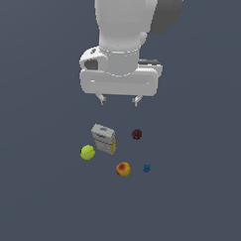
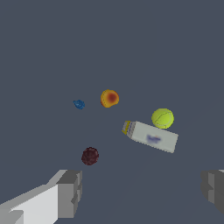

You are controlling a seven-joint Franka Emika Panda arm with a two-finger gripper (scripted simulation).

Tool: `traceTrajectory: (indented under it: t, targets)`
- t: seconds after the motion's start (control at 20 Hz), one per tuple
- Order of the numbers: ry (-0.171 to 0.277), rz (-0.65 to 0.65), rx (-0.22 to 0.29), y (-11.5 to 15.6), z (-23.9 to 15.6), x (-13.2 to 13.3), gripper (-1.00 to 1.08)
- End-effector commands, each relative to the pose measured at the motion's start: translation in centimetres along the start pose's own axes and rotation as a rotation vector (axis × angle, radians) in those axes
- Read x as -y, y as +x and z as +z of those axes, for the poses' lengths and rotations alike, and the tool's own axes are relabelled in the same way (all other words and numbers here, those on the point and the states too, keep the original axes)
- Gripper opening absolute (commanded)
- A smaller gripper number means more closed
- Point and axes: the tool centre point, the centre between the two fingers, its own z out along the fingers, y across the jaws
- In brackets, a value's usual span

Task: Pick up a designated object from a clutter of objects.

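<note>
The dark maroon ball (image 1: 137, 134) lies on the flat grey-blue surface (image 1: 34, 198), at the far edge of the clutter as the exterior view shows it, toward the exterior view's right. It touches none of its neighbours. The white-and-yellow carton (image 1: 104, 139) is near it on the exterior view's left, and the orange-red fruit (image 1: 123, 169) and the tiny blue piece (image 1: 146, 168) lie further forward, apart from it. The yellow-green ball (image 1: 88, 152) sits just beside the carton on the far side from the maroon ball.

The gripper (image 1: 119, 99) hangs above the clutter, well clear of every object, with its two fingertips (image 1: 101, 99) pointing down. The fingers are spread wide apart and there is nothing between them; they touch nothing. In the wrist view the two grey fingers (image 2: 69, 192) stand at opposite edges of the picture, and the maroon ball (image 2: 90, 155) shows on the surface close to one of them, not in the middle of the gap.

The carton (image 2: 151, 136) lies on its side in the wrist view, with a yellow end and a white face carrying a small bluish mark. The mark is too blurred to read as writing or a brand.

The maroon ball is roundish, with a dark, mottled, slightly bumpy surface. No long axis or pointing direction can be made out on it.
</note>
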Motion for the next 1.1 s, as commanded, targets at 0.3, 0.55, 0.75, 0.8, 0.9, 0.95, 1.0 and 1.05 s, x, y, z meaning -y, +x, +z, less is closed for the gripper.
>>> traceTrajectory:
  t: [0.3,0.55,0.75,0.8,0.9,0.95,1.0,1.05]
  targets:
    - [-0.012,-0.019,0.011,-0.3,0.0,-0.7,1.0]
    - [-0.016,-0.029,0.014,-0.4,-0.3,-1.0,1.0]
    - [-0.015,-0.022,0.014,-0.4,0.3,-0.8,1.0]
    - [-0.016,-0.018,0.014,-0.4,0.5,-0.7,1.0]
    - [-0.017,-0.011,0.015,-0.4,1.3,-0.4,1.0]
    - [-0.017,-0.006,0.016,-0.4,1.7,-0.2,1.0]
    - [-0.017,0.0,0.016,-0.5,2.2,0.0,1.0]
    - [-0.018,0.006,0.017,-0.5,2.7,0.2,1.0]
